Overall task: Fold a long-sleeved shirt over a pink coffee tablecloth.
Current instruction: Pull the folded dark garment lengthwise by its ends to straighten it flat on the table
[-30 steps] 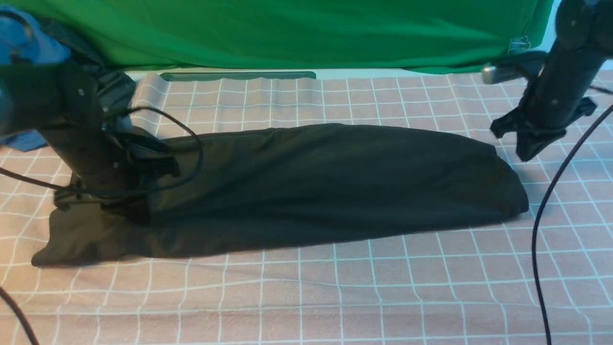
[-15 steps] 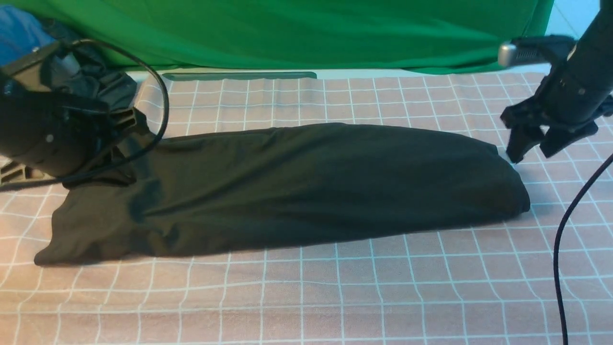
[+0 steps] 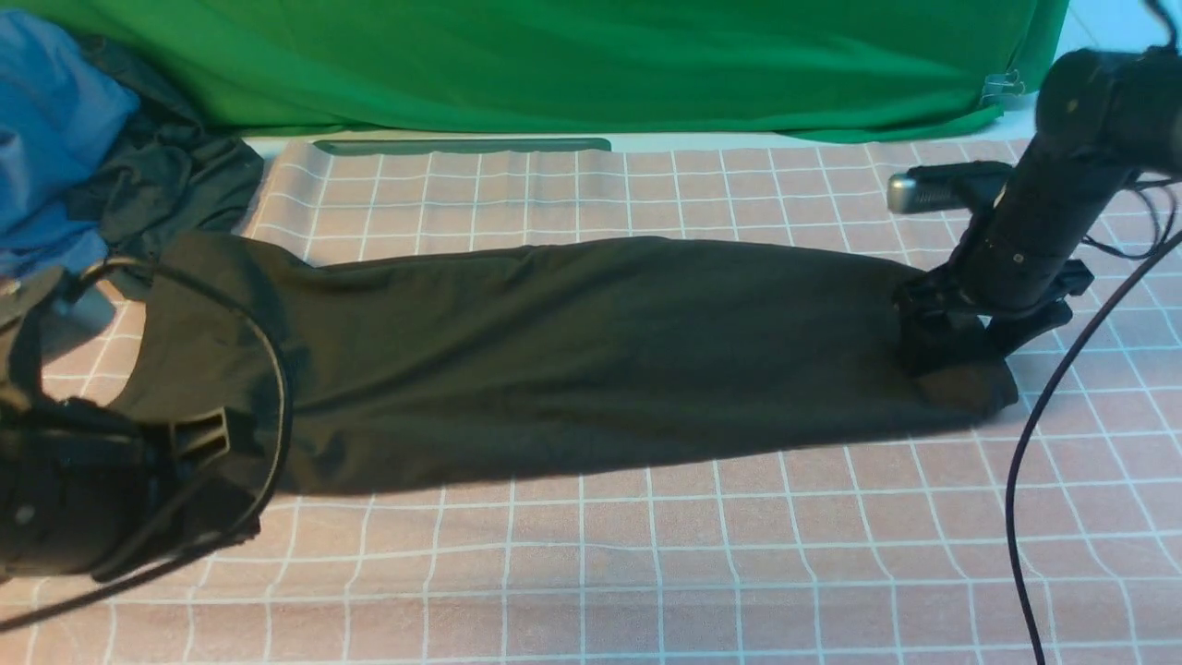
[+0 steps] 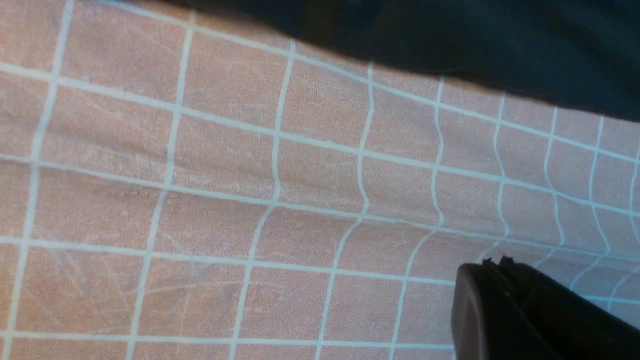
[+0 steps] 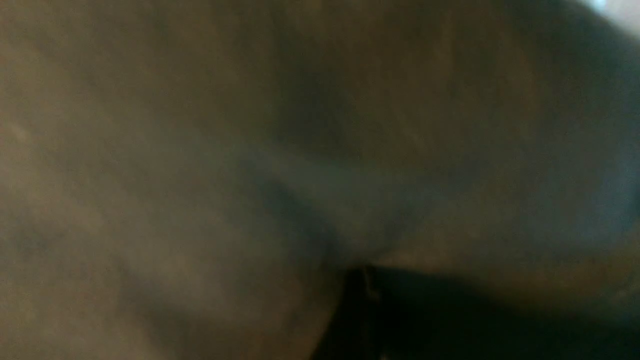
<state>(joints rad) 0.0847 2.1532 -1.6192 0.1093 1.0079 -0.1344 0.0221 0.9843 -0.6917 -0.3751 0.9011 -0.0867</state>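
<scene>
The long-sleeved shirt (image 3: 591, 351) lies as one long black strip from left to right across the pink coffee tablecloth (image 3: 646, 554). My right gripper (image 3: 970, 356) is down on the strip's right end, jaws spread, its fingers (image 3: 923, 337) pressed into the fabric. The right wrist view is filled with blurred dark cloth (image 5: 300, 150). My left gripper (image 3: 208, 439) hangs low at the front left, in front of the shirt's left end. In the left wrist view its fingertips (image 4: 492, 265) are shut together with nothing between them, over bare tablecloth (image 4: 250, 175), with the shirt's edge (image 4: 500, 45) beyond.
A green cloth (image 3: 554, 65) hangs along the back. A blue garment (image 3: 46, 111) and a crumpled dark garment (image 3: 175, 175) are piled at the far left. A black cable (image 3: 1025, 462) trails from the right arm, and another loops round the left arm (image 3: 277, 406).
My right gripper has opened and dropped onto the shirt's right end. The left arm has swung from the shirt's far left end toward the front, and that end of the shirt now lies differently.
</scene>
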